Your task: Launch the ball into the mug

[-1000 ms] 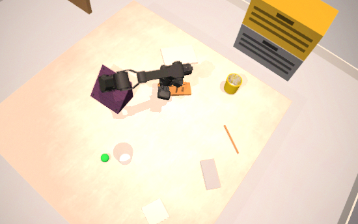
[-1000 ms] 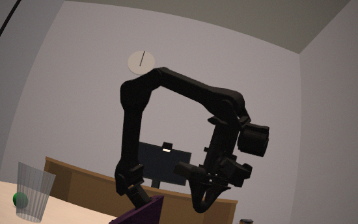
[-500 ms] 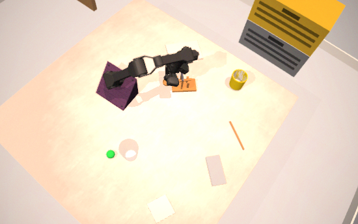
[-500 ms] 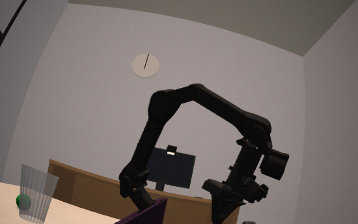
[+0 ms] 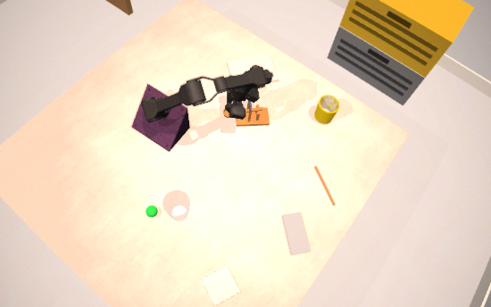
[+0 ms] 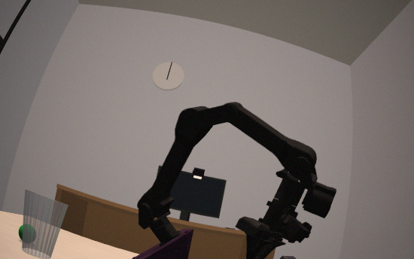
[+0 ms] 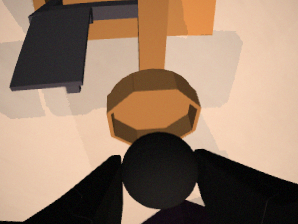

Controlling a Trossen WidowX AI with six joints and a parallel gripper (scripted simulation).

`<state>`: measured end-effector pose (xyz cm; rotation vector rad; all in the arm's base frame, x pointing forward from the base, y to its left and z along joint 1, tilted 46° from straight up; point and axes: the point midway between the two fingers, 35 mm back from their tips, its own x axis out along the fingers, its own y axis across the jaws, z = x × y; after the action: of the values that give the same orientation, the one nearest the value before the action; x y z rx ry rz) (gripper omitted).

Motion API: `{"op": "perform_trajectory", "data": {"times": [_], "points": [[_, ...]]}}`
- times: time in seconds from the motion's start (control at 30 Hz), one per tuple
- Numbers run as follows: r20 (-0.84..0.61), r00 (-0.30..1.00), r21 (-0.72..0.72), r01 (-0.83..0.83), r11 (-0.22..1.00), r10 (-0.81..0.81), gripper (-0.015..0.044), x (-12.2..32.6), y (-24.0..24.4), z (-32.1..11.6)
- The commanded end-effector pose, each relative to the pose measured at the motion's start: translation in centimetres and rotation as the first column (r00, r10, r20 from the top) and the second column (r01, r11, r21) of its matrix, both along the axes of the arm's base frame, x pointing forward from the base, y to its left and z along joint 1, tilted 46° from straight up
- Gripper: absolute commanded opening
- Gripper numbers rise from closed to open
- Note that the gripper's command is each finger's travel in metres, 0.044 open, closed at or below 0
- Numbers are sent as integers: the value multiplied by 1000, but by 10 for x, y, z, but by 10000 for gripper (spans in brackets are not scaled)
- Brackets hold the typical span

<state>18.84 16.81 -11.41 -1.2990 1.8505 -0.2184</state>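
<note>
My gripper [image 7: 157, 161] is shut on a black ball [image 7: 160, 175], held between its two fingertips in the wrist view. The catapult [image 5: 263, 120] [image 7: 192, 20] is orange, and its arm leads to an open, empty-looking cup [image 7: 150, 109]. The ball overlaps the cup's near rim in the wrist view; its height above the cup is unclear. In the top view the robot arm hides part of the catapult. The yellow mug [image 5: 324, 116] stands upright, right of the catapult in that view.
A green ball [image 5: 152, 211] [image 6: 21, 233] lies beside a clear cup [image 5: 176, 201] [image 6: 43, 222]. An orange stick [image 5: 325, 186], a grey block [image 5: 296, 234] and a white square [image 5: 220, 286] lie farther off. The arm's base stands by a purple wedge [image 5: 166, 131]. A white pad [image 5: 250, 64] lies behind the arm.
</note>
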Motion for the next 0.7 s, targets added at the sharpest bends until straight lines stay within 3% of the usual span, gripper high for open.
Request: {"op": "perform_trajectory", "data": {"times": [0.0, 0.43, 0.67], "points": [[-7, 1000, -9, -6, 1000, 5, 0, 0, -6, -5], [3, 1000, 1, 0, 1000, 0, 0, 2, -7, -7], [3, 1000, 1, 0, 1000, 0, 184, 2, -7, -7]]}}
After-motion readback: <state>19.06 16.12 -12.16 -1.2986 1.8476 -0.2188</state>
